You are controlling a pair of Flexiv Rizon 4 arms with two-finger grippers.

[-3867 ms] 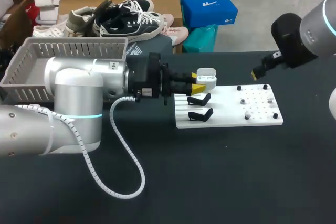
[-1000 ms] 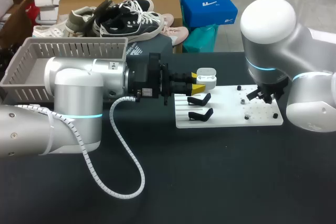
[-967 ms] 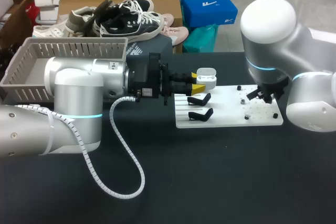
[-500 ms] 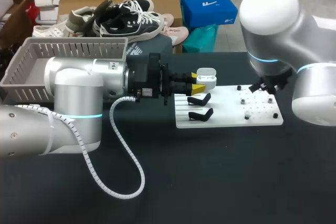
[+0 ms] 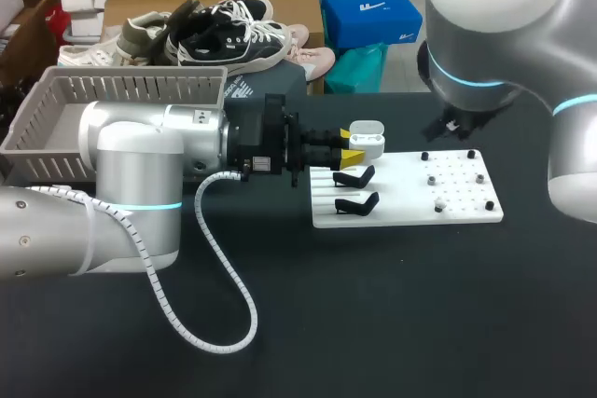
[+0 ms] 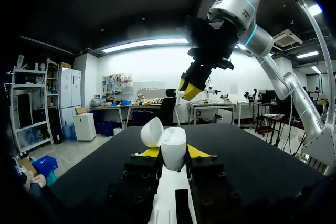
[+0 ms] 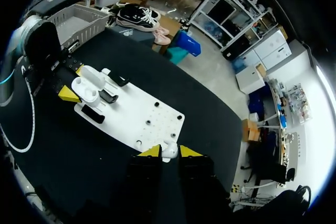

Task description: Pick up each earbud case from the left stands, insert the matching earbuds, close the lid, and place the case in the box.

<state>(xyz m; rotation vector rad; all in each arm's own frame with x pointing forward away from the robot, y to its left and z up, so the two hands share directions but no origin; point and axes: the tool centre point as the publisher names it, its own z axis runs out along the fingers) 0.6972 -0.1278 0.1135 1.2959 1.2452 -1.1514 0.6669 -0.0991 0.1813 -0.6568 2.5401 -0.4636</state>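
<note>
Right gripper point(image 7: 169, 152) has lifted off the flat white peg board point(image 5: 406, 195) in the last half second and now hangs above its far edge. Left arm hasn't budged.

You've got a small white earbud point(image 7: 169, 148) pinched between the right's yellow tips, pulled clear of the pegs so it can travel to the case. Left gripper point(image 6: 173, 154) is clamped on the sides of the glossy white earbud case point(image 6: 173, 141). The lid is flipped open and the cavity faces up, at the board's left end just beside the two empty black stands point(image 5: 354, 177). My read is it's parked there as a fixture so you can load it one-handed. Can't tell if the case is clear of its own stand.

Next looks like bringing the bud down into the open case. The lid stands up on the far side, so come in from above, not across it.

Watch:
- One more white earbud sits on a peg toward the board's near side.
- Grey slatted plastic box point(image 5: 112, 100) is at rear left, behind the left arm, so drop-off means swinging back.
- White coiled cable point(image 5: 224, 277) trails from that arm onto the table.
</note>
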